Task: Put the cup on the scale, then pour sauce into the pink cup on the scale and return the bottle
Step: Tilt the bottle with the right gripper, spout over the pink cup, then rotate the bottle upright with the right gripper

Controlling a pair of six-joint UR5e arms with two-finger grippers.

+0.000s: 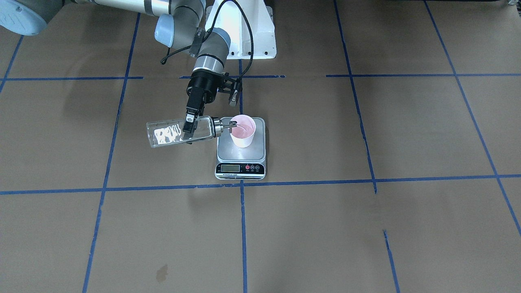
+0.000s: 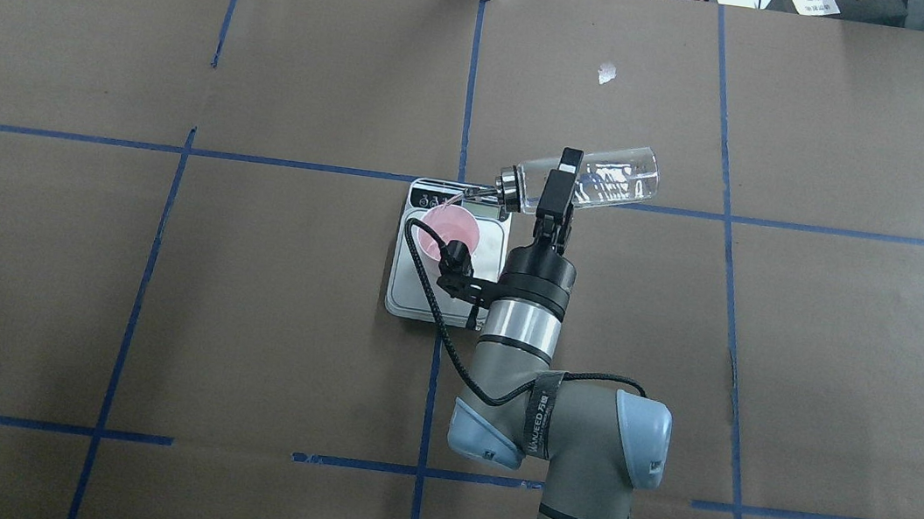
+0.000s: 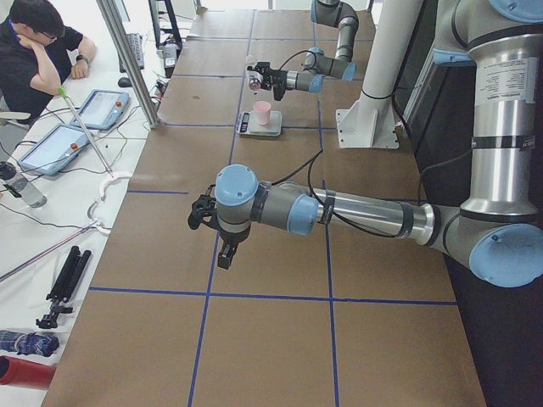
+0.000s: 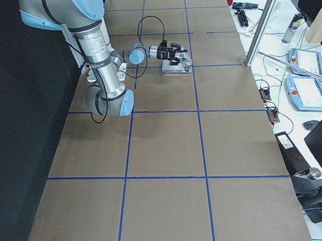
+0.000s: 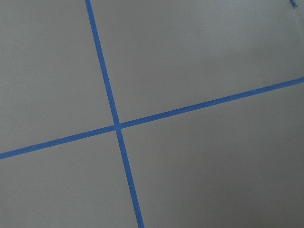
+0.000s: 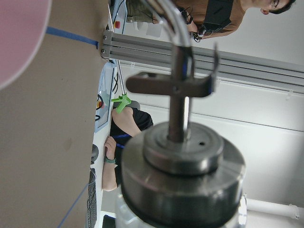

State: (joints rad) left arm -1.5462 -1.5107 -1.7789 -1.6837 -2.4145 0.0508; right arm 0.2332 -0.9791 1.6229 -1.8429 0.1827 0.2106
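The pale pink cup (image 1: 243, 130) stands upright on the silver platform of the scale (image 1: 241, 156). My right gripper (image 1: 189, 124) is shut on the clear glass bottle (image 1: 171, 132), which it holds nearly level. The bottle's silver cap and thin spout (image 1: 228, 126) reach over the cup's rim. The clear sauce is hard to make out through the glass. Overhead, the bottle (image 2: 604, 180) lies beyond the scale (image 2: 440, 292). The right wrist view shows the cap (image 6: 183, 161) close up and the cup's edge (image 6: 19, 33). My left gripper (image 3: 225, 253) hangs over bare table far from the scale, and I cannot tell its state.
Brown paper with a grid of blue tape (image 1: 242, 185) covers the table. The robot's white base (image 1: 244, 28) stands behind the scale. A seated person (image 3: 38, 42) and tablets (image 3: 102, 106) are beyond the table's far long edge. A small dark stain (image 1: 161, 273) marks the paper.
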